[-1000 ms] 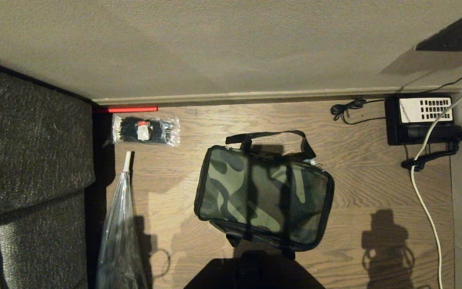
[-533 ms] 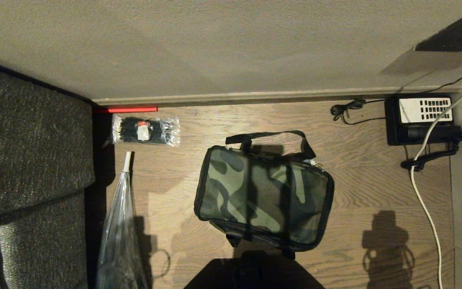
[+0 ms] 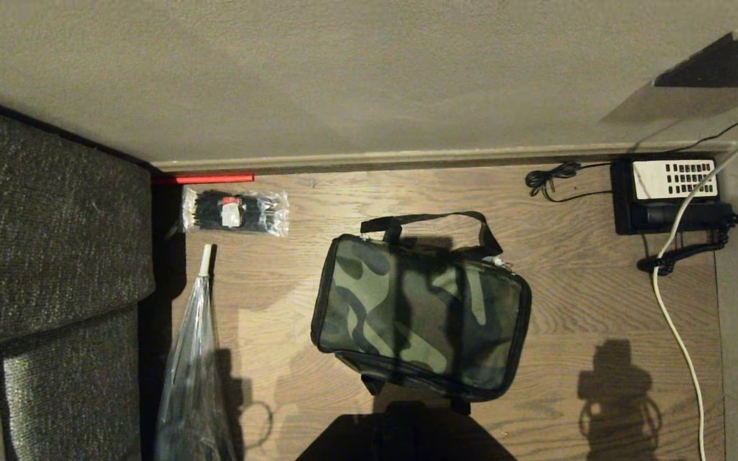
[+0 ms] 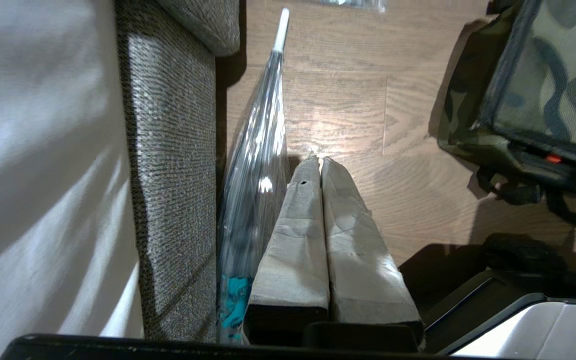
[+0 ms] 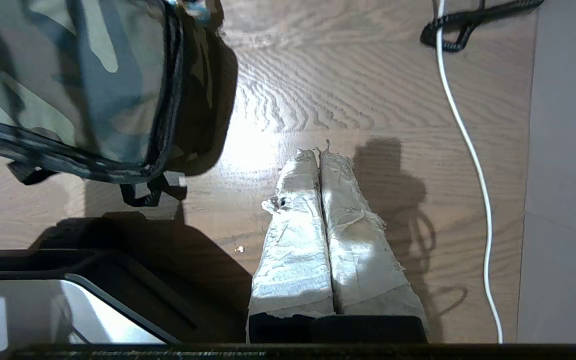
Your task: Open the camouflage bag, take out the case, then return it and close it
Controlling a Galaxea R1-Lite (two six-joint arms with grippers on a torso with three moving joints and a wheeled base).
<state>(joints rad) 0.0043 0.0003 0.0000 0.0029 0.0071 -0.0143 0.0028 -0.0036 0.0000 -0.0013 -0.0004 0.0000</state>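
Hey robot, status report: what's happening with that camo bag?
Left gripper and right gripper shut, empty, above floor. Camouflage bag closed, untouched. Nothing blocking it.

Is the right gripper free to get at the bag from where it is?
Probably yes. The right gripper, shut, hangs over bare floor beside the bag, with nothing between them; the white cable lies on its other side.

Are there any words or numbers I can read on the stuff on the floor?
None can be read.
Telephone: the white keypad's marks are too small to read.
Clear plastic packet: its red and white label is too blurred.
Camouflage bag: no lettering shows.
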